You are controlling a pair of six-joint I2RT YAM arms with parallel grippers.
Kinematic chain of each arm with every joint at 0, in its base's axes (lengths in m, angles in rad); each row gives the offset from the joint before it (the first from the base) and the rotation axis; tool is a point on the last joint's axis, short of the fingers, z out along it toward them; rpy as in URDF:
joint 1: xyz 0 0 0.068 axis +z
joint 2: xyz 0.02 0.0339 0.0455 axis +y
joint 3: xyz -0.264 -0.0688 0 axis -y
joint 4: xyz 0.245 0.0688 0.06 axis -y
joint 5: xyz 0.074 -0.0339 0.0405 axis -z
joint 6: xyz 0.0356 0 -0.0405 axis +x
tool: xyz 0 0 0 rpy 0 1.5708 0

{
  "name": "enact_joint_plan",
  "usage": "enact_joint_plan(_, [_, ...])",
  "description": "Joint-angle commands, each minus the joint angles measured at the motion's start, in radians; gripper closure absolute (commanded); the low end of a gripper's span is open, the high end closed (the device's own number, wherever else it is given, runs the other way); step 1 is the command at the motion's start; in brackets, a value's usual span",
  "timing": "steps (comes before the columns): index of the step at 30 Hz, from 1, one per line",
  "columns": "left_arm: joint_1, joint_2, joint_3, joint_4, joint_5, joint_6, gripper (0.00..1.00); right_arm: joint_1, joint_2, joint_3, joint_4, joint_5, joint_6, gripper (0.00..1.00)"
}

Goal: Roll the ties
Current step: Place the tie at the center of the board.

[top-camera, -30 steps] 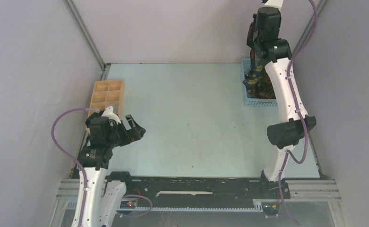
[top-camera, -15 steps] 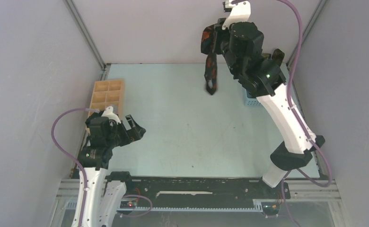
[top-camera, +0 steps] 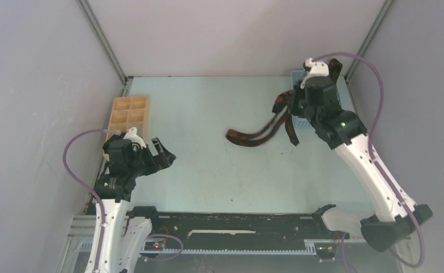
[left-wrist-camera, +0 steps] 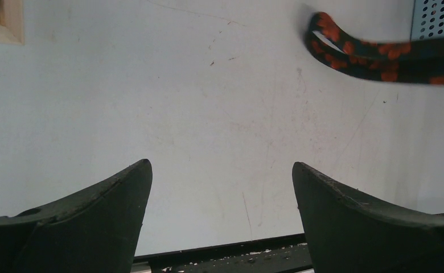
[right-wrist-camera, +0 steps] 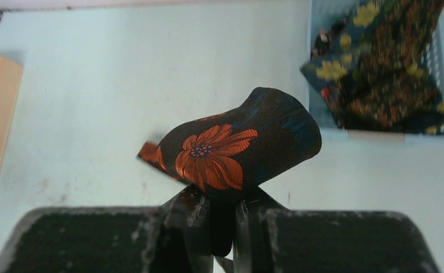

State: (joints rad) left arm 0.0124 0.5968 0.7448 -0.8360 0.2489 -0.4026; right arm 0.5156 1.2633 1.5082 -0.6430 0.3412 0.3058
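Table [top-camera: 208, 176]: pale, both arms mounted at near edge.
Wooden tray [top-camera: 130, 108]: far-left side, by wall.
Blue basket [right-wrist-camera: 376, 135]: far-right corner, held heap of dark green ties [right-wrist-camera: 379, 74] with yellow flowers.
1 black tie [top-camera: 248, 139], orange flowers: hung doubled from right gripper [right-wrist-camera: 222, 210]. Long axis ran from basket side toward table centre, looped end pointing left. Contact with table unclear.
Right gripper: nearly closed, pinching tie's fold.
Left gripper [left-wrist-camera: 221, 165]: 2 fingers spread wide, holding nothing, over near-left table.

Overhead, the tie [top-camera: 237, 138] is a blur to me, and my right arm [top-camera: 345, 128] hides most of the basket [top-camera: 295, 74]. My left wrist view crops the tie's end.
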Motion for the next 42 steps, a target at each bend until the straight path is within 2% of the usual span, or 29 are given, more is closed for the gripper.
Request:
enact_joint_plan(1, [0.004, 0.017, -0.013, 0.021, 0.034, 0.000, 0.00, -0.073, -0.204, -0.114, 0.000, -0.185, 0.042, 1.00])
enact_joint_plan(10, [0.003, 0.039, -0.015, 0.025, 0.049, 0.004, 0.00, -0.127, -0.327, -0.175, -0.181, -0.109, 0.150, 1.00])
enact_joint_plan(14, [0.002, 0.042, -0.015, 0.026, 0.050, 0.005, 0.00, -0.122, -0.375, -0.239, -0.252, -0.017, 0.390, 1.00])
enact_joint_plan(17, [0.001, 0.043, -0.015, 0.025, 0.050, 0.005, 0.00, -0.070, -0.471, -0.393, -0.165, -0.040, 0.567, 1.00])
enact_joint_plan(19, [0.001, 0.040, -0.015, 0.025, 0.048, 0.004, 0.00, 0.011, -0.505, -0.498, -0.096, -0.035, 0.740, 1.00])
enact_joint_plan(22, [0.001, 0.038, -0.015, 0.025, 0.044, 0.002, 0.00, 0.215, -0.504, -0.605, 0.014, 0.106, 0.960, 1.00])
enact_joint_plan(24, [0.001, 0.037, -0.015, 0.025, 0.041, 0.002, 0.00, 0.353, -0.461, -0.643, 0.115, 0.211, 1.057, 1.00])
enact_joint_plan(27, [0.001, 0.036, -0.015, 0.025, 0.039, 0.001, 0.00, 0.486, -0.343, -0.643, 0.249, 0.358, 1.198, 1.00])
enact_joint_plan(31, [0.001, 0.031, -0.015, 0.025, 0.032, 0.000, 0.00, 0.553, -0.143, -0.613, 0.556, 0.356, 1.245, 1.00])
enact_joint_plan(32, [0.001, 0.031, -0.015, 0.023, 0.031, -0.001, 0.00, 0.557, -0.086, -0.572, 0.617, 0.328, 1.209, 0.86])
enact_joint_plan(33, [0.001, 0.031, -0.015, 0.024, 0.029, -0.001, 0.00, 0.557, -0.028, -0.518, 0.630, 0.288, 1.174, 0.64])
enact_joint_plan(34, [0.001, 0.031, -0.015, 0.023, 0.029, -0.001, 0.00, 0.556, 0.023, -0.457, 0.632, 0.238, 1.136, 0.34])
enact_joint_plan(35, [0.001, 0.030, -0.015, 0.022, 0.028, -0.001, 0.00, 0.551, 0.080, -0.406, 0.634, 0.184, 1.088, 0.10])
enact_joint_plan(36, [0.001, 0.029, -0.015, 0.022, 0.029, -0.001, 0.00, 0.547, 0.109, -0.358, 0.627, 0.124, 1.036, 0.02])
enact_joint_plan(40, [0.002, 0.019, -0.013, 0.020, 0.020, -0.005, 0.00, 0.548, 0.108, -0.321, 0.565, 0.083, 0.878, 0.00])
enact_joint_plan(42, [0.001, 0.016, -0.012, 0.021, 0.020, -0.005, 0.00, 0.535, 0.088, -0.322, 0.510, 0.085, 0.710, 0.00])
